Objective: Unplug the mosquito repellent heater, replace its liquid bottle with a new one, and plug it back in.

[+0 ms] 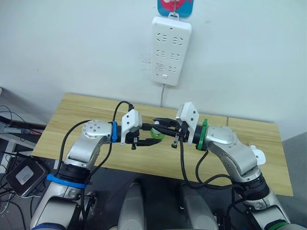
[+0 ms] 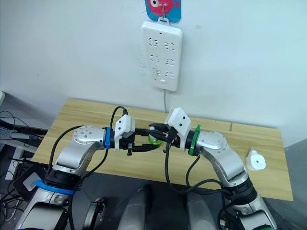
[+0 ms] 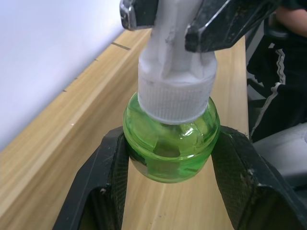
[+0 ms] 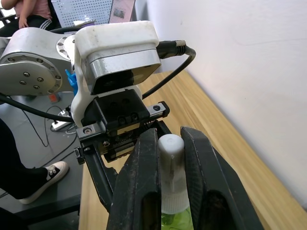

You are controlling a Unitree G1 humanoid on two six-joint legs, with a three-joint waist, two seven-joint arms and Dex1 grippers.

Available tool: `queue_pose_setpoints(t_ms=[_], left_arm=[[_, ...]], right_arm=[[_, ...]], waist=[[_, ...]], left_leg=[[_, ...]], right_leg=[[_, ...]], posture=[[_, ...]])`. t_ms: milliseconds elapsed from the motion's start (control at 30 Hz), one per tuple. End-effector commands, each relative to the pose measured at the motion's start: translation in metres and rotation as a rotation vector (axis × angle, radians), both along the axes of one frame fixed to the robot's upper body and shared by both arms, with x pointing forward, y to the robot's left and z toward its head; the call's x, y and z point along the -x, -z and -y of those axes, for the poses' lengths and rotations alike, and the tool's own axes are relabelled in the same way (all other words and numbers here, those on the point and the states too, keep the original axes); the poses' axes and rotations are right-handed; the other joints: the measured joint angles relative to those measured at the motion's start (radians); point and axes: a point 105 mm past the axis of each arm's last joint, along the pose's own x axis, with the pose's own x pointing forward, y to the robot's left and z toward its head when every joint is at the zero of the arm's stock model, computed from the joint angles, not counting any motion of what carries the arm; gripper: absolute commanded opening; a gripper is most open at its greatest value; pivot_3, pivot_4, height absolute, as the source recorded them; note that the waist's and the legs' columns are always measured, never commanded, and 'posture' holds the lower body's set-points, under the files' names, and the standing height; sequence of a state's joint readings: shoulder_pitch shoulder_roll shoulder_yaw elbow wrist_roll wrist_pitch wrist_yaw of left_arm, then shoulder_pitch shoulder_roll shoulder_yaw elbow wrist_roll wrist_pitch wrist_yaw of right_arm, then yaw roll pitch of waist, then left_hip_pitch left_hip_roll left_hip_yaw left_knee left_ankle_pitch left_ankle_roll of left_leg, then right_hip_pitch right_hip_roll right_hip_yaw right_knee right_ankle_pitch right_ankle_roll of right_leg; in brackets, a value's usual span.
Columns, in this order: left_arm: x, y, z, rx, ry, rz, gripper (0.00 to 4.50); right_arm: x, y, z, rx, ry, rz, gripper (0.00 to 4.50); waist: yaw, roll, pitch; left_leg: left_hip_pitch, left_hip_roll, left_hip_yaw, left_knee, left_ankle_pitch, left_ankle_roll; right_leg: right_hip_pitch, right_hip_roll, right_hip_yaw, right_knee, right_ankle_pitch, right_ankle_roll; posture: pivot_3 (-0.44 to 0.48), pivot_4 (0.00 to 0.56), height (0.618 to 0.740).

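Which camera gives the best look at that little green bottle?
The left wrist view: the green bottle is close up, glass body clamped between the left gripper, white cap pinched by the right gripper. The right wrist view shows mostly the cap; the eye views, a green speck.

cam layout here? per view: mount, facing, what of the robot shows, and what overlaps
Left eye, right eye: head stereo pair, looking down over both arms at wooden table, wall power strip, heater.
Left wrist: along left gripper, shut on green bottle; right gripper's fingers pinch its white cap.
Right wrist: along right gripper on that cap, facing the left wrist.
Shared: the bottle.
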State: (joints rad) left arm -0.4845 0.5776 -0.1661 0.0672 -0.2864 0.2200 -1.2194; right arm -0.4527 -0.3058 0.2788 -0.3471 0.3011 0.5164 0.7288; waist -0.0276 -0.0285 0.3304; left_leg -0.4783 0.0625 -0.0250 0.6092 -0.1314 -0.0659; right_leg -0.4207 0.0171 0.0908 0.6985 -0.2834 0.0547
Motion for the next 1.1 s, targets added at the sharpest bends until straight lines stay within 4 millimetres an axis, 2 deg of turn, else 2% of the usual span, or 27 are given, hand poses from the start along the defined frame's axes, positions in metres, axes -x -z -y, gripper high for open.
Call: queue_pose_setpoints(t_ms=[33, 133, 233, 633, 800, 867, 900, 1100], left_arm=[[0.006, -0.013, 0.004, 0.017, 0.032, 0.048, 2.16], [0.01, -0.014, 0.004, 0.015, 0.045, 0.045, 2.16], [0.013, -0.014, 0.003, 0.007, 0.048, 0.046, 2.16], [0.012, -0.013, 0.004, 0.024, 0.015, 0.048, 2.16], [0.01, -0.013, 0.006, 0.026, 0.016, 0.051, 2.16], [0.01, -0.013, 0.006, 0.021, 0.024, 0.05, 2.16], [0.01, -0.013, 0.006, 0.019, 0.027, 0.049, 2.16], [0.009, -0.014, 0.006, 0.018, 0.031, 0.05, 2.16]], right_arm=[[0.012, -0.004, -0.004, -0.029, -0.082, -0.017, 0.31], [0.015, -0.012, -0.007, -0.036, -0.176, -0.022, 0.31], [0.009, -0.017, -0.003, -0.023, -0.197, -0.017, 0.31], [0.008, -0.008, 0.0, -0.024, -0.108, -0.008, 4.47], [0.009, -0.006, -0.004, -0.033, -0.087, -0.015, 4.47], [0.008, -0.005, -0.004, -0.034, -0.085, -0.019, 4.09], [0.008, -0.004, -0.003, -0.031, -0.087, -0.021, 3.89], [0.008, -0.002, -0.002, -0.022, -0.09, -0.027, 1.76]], waist=[[0.0, 0.0, 0.0], [0.001, 0.0, 0.0], [0.001, -0.001, -0.001], [0.005, -0.001, -0.002], [0.004, -0.001, -0.002], [0.003, -0.001, -0.002], [0.003, -0.001, -0.002], [0.003, -0.001, -0.002]], left_leg=[[0.0, 0.0, 0.0, 0.0, 0.0, 0.0], [0.0, 0.0, 0.0, 0.0, 0.0, 0.0], [0.0, 0.0, 0.0, 0.001, 0.0, 0.0], [0.0, 0.0, -0.001, 0.0, 0.0, 0.0], [0.0, 0.0, -0.001, 0.0, 0.0, 0.0], [0.0, 0.0, -0.001, 0.0, 0.0, 0.0], [0.0, 0.0, -0.001, 0.0, 0.0, 0.0], [0.0, 0.0, -0.001, 0.0, 0.0, 0.0]], right_leg=[[0.0, 0.0, 0.0, 0.0, 0.0, 0.0], [0.0, 0.0, 0.0, 0.0, 0.0, 0.0], [0.0, 0.0, 0.0, 0.0, 0.0, 0.0], [0.001, 0.0, -0.001, 0.001, 0.0, 0.0], [0.0, 0.0, -0.001, 0.001, 0.0, 0.0], [0.0, 0.0, -0.001, 0.001, 0.0, 0.0], [0.001, 0.0, -0.001, 0.001, 0.0, 0.0], [0.001, 0.0, -0.001, 0.001, 0.0, 0.0]], posture=[[0.058, 0.281, 0.74], [0.067, 0.28, 0.74], [0.08, 0.274, 0.74], [0.083, 0.277, 0.74], [0.068, 0.284, 0.74], [0.065, 0.286, 0.74], [0.065, 0.286, 0.74], [0.061, 0.292, 0.74]])
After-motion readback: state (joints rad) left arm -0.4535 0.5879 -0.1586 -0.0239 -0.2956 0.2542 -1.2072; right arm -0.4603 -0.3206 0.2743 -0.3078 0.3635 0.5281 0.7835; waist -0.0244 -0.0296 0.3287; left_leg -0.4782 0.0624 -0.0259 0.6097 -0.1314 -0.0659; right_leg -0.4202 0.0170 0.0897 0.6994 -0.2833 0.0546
